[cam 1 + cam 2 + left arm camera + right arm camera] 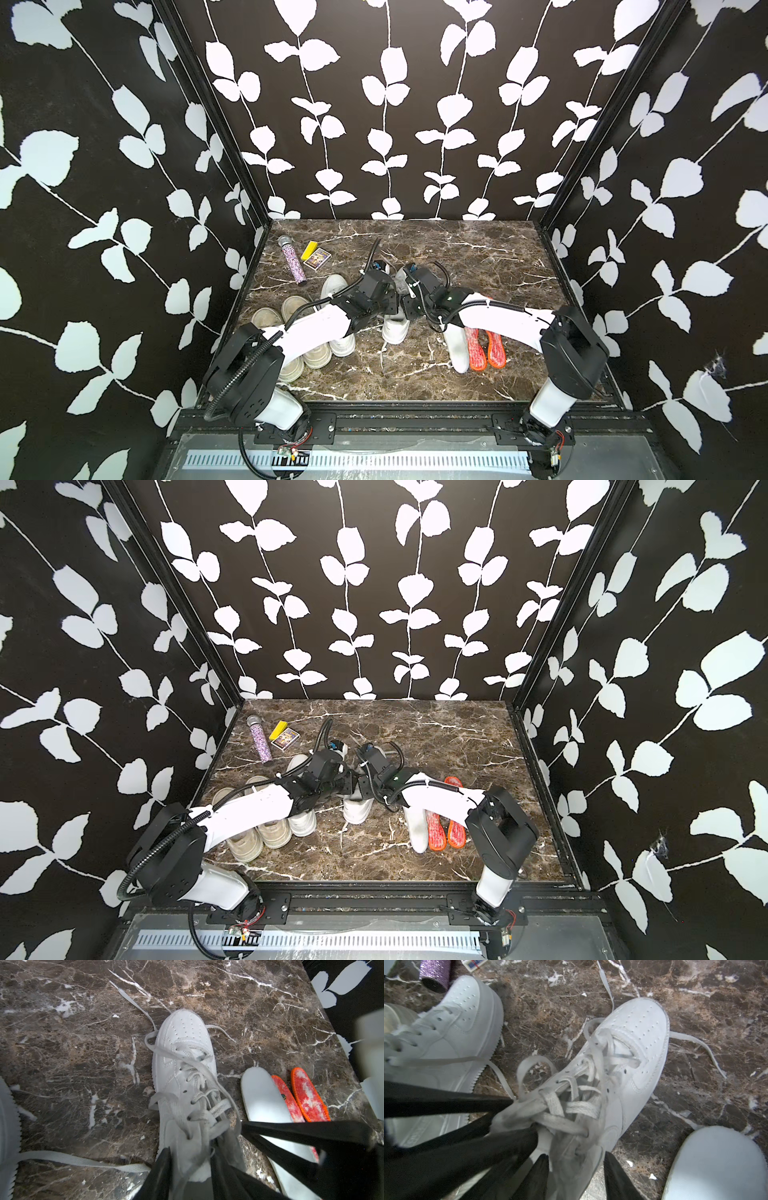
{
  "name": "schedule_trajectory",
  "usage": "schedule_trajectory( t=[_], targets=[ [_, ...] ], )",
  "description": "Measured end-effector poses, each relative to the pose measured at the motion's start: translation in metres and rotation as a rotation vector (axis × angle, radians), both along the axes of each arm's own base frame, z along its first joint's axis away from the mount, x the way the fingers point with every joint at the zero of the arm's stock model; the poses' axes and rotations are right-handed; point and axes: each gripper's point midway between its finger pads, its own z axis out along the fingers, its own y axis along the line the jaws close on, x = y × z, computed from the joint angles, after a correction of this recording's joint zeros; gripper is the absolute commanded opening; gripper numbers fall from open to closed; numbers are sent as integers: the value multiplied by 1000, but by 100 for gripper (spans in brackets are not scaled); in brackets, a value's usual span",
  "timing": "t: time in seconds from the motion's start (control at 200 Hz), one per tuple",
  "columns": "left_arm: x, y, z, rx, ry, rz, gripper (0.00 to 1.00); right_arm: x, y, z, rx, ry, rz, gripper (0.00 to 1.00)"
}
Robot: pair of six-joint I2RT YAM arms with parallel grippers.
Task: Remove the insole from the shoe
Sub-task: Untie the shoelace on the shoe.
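Item: white lace-up leather sneaker [395, 330], frame centre, long axis up–down, toe highest. Its insole: unseen, presumably inside, beneath my claws. Left claw [191, 1169], right claw [575, 1176]: fingers apart astride the tongue [195, 1147]; pinching or not, I cannot tell. Equally near. Open marble counter [478, 257] above; loose white foam insole [456, 349] lower right.

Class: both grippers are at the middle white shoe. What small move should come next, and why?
Probably the right gripper should close on the tongue and pull it back: the white shoe is loosely laced, its inside hidden, and the left gripper straddles the tongue too.
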Motion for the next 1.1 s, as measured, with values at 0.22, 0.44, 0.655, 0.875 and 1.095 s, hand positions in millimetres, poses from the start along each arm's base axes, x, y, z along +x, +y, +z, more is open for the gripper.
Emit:
schedule_trajectory(
  t=[0.22, 0.44, 0.655, 0.875, 1.095],
  targets=[
    [0, -1, -11, 20, 19, -9, 32, 4, -3, -1, -29, -3, -24, 29],
    [0, -1, -16, 46, 26, -16, 18, 5, -8, -1, -54, -18, -43, 11],
    [1, 5, -18, 77, 23, 6, 12, 9, -19, -2, -110, -48, -74, 1],
    [-7, 13, -7, -17, 2, -3, 4, 10, -45, 8, -14, -32, -109, 0],
    [-10, 24, 9, -103, -31, 13, 6, 7, -35, 27, 97, -33, -79, 0]
  ],
)
